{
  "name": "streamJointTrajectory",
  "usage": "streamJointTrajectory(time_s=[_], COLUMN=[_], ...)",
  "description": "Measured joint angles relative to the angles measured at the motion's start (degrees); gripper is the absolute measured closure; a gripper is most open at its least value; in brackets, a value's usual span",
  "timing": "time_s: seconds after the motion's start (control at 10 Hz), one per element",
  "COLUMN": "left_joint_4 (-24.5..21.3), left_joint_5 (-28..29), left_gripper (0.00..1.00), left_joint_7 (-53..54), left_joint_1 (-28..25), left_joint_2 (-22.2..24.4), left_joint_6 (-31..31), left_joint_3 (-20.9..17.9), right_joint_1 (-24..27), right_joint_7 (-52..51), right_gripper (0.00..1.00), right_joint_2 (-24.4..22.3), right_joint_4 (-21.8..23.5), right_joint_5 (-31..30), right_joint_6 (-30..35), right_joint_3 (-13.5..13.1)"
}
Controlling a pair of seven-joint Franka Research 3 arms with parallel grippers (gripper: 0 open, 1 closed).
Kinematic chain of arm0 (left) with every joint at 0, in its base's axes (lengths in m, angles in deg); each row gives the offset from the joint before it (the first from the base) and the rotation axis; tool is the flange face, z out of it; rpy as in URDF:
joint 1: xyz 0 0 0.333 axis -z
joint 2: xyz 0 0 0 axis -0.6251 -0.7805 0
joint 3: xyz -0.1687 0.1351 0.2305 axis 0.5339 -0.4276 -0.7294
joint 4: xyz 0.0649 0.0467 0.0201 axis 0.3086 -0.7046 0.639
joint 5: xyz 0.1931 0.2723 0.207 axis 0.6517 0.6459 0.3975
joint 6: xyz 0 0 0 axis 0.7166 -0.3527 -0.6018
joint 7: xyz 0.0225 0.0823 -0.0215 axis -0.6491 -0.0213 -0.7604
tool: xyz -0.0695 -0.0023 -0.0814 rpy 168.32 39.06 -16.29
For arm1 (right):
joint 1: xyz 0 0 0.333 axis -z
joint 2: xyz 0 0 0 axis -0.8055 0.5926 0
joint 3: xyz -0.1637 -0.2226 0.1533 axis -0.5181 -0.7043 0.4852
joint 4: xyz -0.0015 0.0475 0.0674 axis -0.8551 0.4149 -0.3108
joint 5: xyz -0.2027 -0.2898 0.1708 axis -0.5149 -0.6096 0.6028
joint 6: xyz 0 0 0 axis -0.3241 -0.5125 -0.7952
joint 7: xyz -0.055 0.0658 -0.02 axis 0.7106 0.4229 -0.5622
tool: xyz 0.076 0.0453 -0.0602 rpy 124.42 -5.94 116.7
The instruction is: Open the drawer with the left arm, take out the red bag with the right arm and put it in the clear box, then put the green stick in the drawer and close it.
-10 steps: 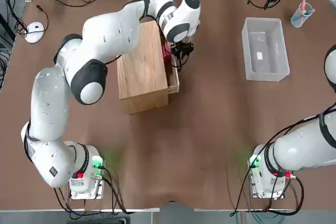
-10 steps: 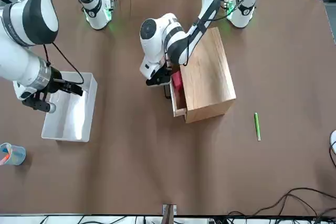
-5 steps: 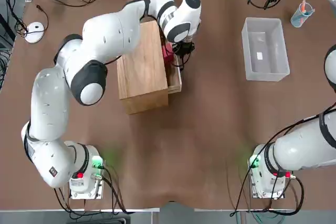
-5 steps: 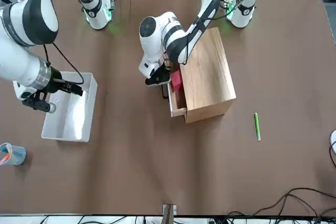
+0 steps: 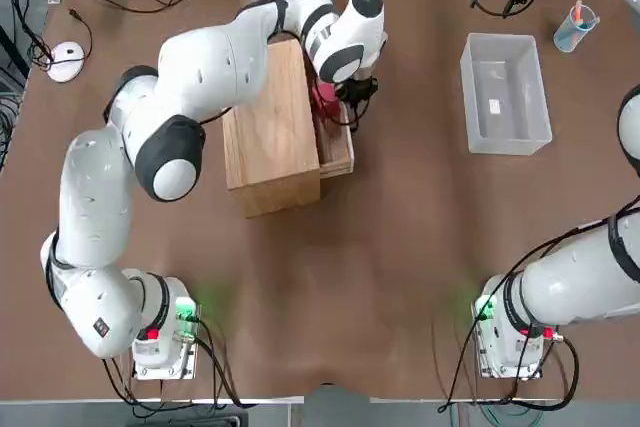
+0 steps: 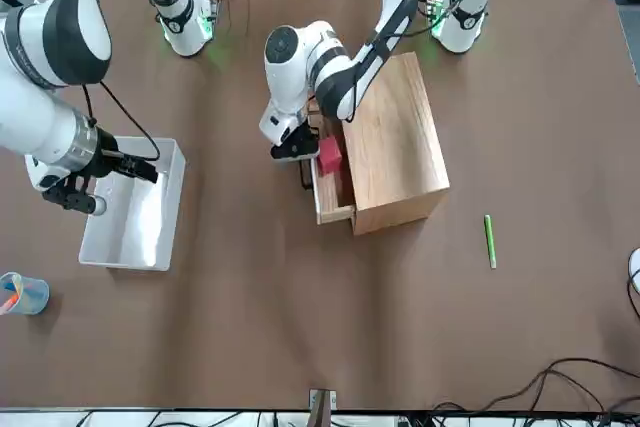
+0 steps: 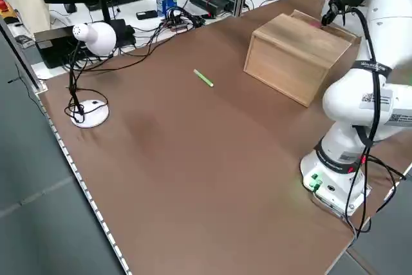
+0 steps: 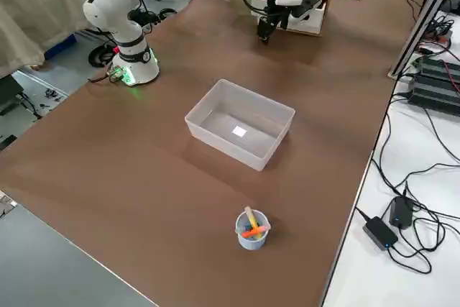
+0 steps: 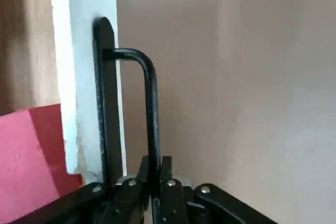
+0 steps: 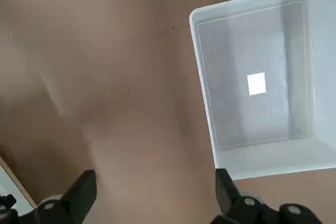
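Seen from overhead, the left gripper [image 9: 152,174] has its fingers shut on the handle [image 9: 151,98] of the drawer [image 6: 333,187], open at the wooden box's [image 5: 270,132] 3 o'clock, red bag [image 6: 330,154] inside; the clear box [image 5: 505,97] lies farther toward 3, the green stick [image 6: 490,242] toward 10; the right gripper [image 10: 156,174] hovers near the clear box, fingers wide, empty.

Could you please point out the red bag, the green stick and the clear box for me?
Red bag [image 6: 330,155]: front view, on the middle of its visible face.
Green stick [image 6: 490,242]: front view, midway along its length.
Clear box [image 5: 503,35]: top view, on the far rim.
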Motion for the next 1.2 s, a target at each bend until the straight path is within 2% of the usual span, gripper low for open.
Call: streamJointTrajectory(time_s=[0.7, 0.8, 0.9, 1.0, 1.2], left_joint_4=[-0.4, 0.0, 0.9, 1.4, 1.9], left_joint_5=[-1.2, -1.2, -1.2, -1.2, -1.2], left_gripper=[0.88, 0.87, 0.79, 0.66, 0.33], left_joint_7=[-0.8, -0.8, -0.8, -0.8, -0.8], left_joint_1=[0.1, 0.3, 0.7, 1.0, 1.0], left_joint_2=[-0.4, -1.3, -2.1, -2.5, -2.5], left_joint_6=[8.5, 13.9, 16.2, 16.6, 16.7], left_joint_3=[0.2, 0.4, 0.5, 0.5, 0.5], right_joint_1=[0.0, 0.0, 0.0, 0.0, 0.0], right_joint_7=[0.1, 0.1, 0.1, 0.1, 0.1], right_gripper=[0.0, 0.0, 0.0, 0.0, 0.0], right_joint_2=[0.0, 0.0, 0.0, 0.0, 0.0], right_joint_4=[0.0, 0.0, 0.0, 0.0, -0.3], right_joint_5=[0.0, 0.0, 0.0, 0.0, 0.0], right_joint_6=[-0.1, -0.2, -0.2, -0.3, -0.6], right_joint_3=[0.0, 0.0, 0.0, 0.0, 0.0])
